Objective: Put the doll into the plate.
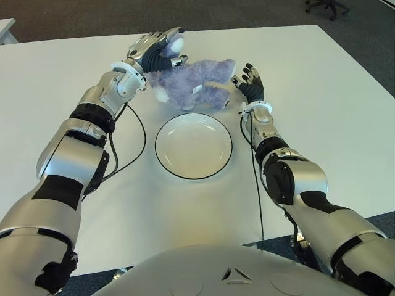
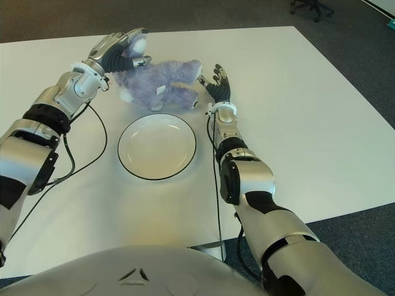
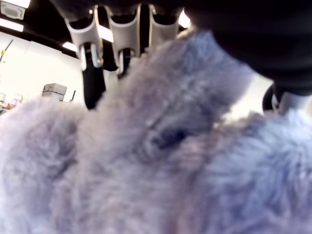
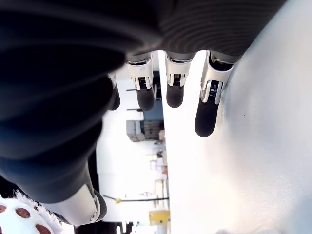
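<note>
Left robot hand (image 1: pixel 155 50) curled on doll (image 1: pixel 194 84) behind plate (image 1: pixel 193 145); right robot hand (image 1: pixel 250 82) spread, empty, beside doll.

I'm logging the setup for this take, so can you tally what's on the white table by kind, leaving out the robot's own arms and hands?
Purple plush doll: 1
White plate with a dark rim, nothing in it: 1
Total: 2
</note>
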`<state>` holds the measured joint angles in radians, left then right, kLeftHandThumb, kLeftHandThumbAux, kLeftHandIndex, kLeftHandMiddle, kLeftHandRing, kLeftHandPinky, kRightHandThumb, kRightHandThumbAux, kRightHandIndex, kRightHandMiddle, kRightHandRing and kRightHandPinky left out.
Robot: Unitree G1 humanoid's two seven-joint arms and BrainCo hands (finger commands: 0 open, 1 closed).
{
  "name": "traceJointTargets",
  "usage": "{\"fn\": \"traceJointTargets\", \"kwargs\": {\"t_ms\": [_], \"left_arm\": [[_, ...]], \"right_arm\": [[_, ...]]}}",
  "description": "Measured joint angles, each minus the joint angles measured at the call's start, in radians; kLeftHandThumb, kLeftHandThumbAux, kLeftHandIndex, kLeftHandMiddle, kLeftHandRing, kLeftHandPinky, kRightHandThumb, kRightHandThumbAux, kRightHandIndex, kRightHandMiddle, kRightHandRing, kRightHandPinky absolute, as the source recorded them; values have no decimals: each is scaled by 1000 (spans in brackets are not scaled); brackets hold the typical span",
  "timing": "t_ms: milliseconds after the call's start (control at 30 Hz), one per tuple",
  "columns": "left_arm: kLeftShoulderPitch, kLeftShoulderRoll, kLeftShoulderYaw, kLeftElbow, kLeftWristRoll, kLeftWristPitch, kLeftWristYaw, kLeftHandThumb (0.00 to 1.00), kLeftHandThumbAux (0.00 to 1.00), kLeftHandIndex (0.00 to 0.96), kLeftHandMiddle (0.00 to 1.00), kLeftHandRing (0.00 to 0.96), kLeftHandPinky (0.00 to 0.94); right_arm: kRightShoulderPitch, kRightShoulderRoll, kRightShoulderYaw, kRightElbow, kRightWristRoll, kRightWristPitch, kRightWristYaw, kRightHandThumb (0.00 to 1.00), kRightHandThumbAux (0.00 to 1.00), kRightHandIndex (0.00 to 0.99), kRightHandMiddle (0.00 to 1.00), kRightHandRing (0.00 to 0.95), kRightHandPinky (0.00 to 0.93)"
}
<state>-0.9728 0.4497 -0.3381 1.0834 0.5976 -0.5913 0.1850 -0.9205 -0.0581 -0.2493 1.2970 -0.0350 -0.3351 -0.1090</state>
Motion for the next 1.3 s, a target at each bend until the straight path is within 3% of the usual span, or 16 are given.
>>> {"fn": "traceJointTargets", "kwargs": {"t_ms": [100,267,700,1000,1133,1167,1233,1300], "left_arm": [[-4,-3,0,8,-4,5,-15,268,309,0,70,49,10],[-16,-9,0,20,-9,15,-30,253,312,0,30,6,0],[-27,-16,0,35,-10,31,-38,233,316,0,19,7,18],[-27,-29,2,58,-21,37,-39,278,306,23,67,61,76],[-27,-35,3,61,-28,39,-39,340,311,47,138,128,129],[-27,-36,3,62,-29,40,-38,378,318,69,191,197,201],[-27,-38,3,63,-30,43,-38,390,320,76,207,218,223],[-27,-42,4,64,-31,50,-38,449,324,136,281,296,320]], "right_arm": [[0,0,0,0,0,0,0,348,771,46,0,0,0],[0,0,0,0,0,0,0,341,773,45,0,0,0],[0,1,0,0,0,0,-1,346,776,45,2,0,0],[0,1,0,0,0,0,-1,342,775,44,0,0,0],[0,1,0,0,0,0,-2,348,782,46,2,0,0],[0,1,0,0,0,0,-2,349,783,47,2,0,0],[0,1,0,0,0,0,-2,351,783,47,2,0,0],[0,1,0,0,0,0,-2,351,781,47,2,0,0]]}}
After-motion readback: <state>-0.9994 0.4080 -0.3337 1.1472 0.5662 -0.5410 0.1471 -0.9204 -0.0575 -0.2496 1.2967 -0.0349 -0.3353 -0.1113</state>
